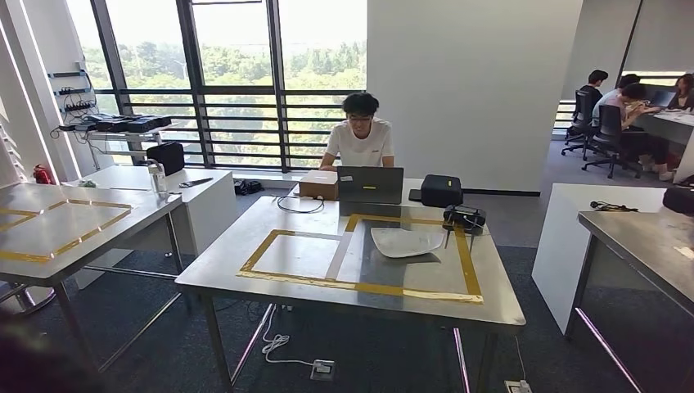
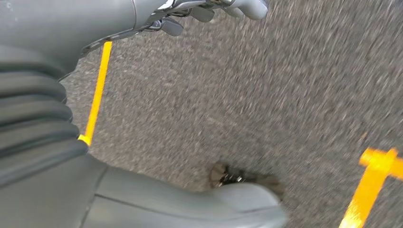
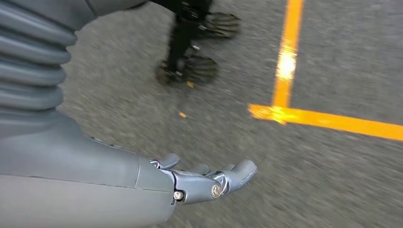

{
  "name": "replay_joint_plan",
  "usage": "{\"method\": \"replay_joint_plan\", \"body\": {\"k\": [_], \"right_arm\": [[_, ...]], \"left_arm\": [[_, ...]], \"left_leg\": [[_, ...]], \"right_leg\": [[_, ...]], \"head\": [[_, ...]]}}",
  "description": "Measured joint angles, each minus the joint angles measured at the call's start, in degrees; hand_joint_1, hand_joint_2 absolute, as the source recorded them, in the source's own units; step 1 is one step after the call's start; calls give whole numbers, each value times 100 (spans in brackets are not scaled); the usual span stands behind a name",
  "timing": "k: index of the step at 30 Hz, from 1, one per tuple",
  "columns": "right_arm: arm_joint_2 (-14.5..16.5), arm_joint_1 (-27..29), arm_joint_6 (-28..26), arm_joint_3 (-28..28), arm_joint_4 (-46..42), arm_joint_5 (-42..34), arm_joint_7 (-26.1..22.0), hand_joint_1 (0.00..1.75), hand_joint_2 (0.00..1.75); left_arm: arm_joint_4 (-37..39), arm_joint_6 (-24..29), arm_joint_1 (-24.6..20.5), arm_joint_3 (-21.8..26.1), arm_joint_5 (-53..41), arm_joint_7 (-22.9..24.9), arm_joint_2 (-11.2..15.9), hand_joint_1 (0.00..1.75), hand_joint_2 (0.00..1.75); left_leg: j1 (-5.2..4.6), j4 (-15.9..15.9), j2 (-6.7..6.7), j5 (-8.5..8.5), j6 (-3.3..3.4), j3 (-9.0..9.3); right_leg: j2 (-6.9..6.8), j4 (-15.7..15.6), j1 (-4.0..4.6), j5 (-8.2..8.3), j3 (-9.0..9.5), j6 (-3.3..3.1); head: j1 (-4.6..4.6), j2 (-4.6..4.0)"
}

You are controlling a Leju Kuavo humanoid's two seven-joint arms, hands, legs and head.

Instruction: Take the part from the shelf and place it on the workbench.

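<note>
While both hands hang over grey floor, the right hand [image 3: 204, 183] and left hand [image 2: 209, 12] hold nothing, fingers loosely apart.

Counter [image 1: 270, 270] brushed metal, glossy, yellow tape [image 1: 360, 286] on it. Floor [image 2: 266, 95] rough grey carpet. Left hand [image 2: 209, 9] and right hand [image 3: 209, 183] smooth matt grey plastic.

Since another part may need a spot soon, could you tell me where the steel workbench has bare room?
The left yellow-taped rectangle on the steel workbench is bare. So is the near strip in front of the tape. The white curved part fills the right rectangle's middle. The far edge is crowded: cardboard box, grey laptop, black case.
</note>
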Motion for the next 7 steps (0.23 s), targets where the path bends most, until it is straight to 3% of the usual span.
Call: {"method": "replay_joint_plan", "body": {"k": [7], "right_arm": [[93,39,63,278,737,-312,192,0,0]], "left_arm": [[-110,-188,164,-792,592,340,41,0,0]], "left_leg": [[0,0,0,-3,-2,-1]], "right_leg": [[0,0,0,-2,-1,-1]], "head": [[0,0]]}}
